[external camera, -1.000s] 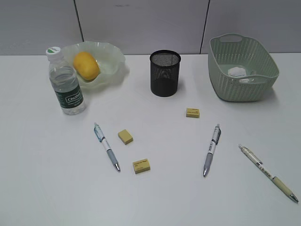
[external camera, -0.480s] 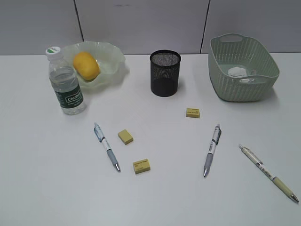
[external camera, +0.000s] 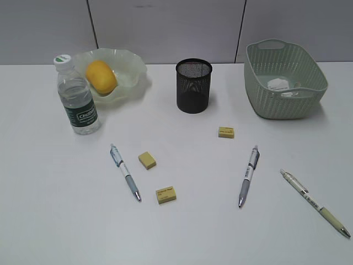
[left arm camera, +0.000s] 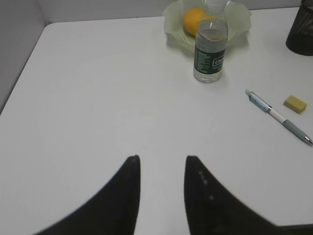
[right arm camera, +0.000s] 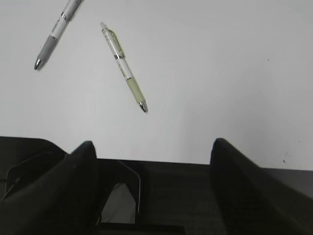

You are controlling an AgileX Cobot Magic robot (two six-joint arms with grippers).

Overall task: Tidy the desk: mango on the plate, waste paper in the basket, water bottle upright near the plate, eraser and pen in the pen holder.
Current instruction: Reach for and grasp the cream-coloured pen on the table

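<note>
My left pincer (left arm camera: pixel 161 169) hangs over bare white desk (left arm camera: pixel 98 98), its black fingers a little apart and holding nothing. My right pincer (right arm camera: pixel 151 152) stands wide apart, likewise empty. Remaining step, as I judge it: erasers and pens into the black wire-mesh pen holder (external camera: pixel 193 86). For a clean pick, align the fingers across the barrel and descend squarely. Ahead and to the right of my left pincer lie the blue-and-grey click pen (left arm camera: pixel 279 117) and a small yellow eraser block (left arm camera: pixel 295 104). Ahead-left of my right pincer lies the beige-gripped pen (right arm camera: pixel 124 67).
</note>
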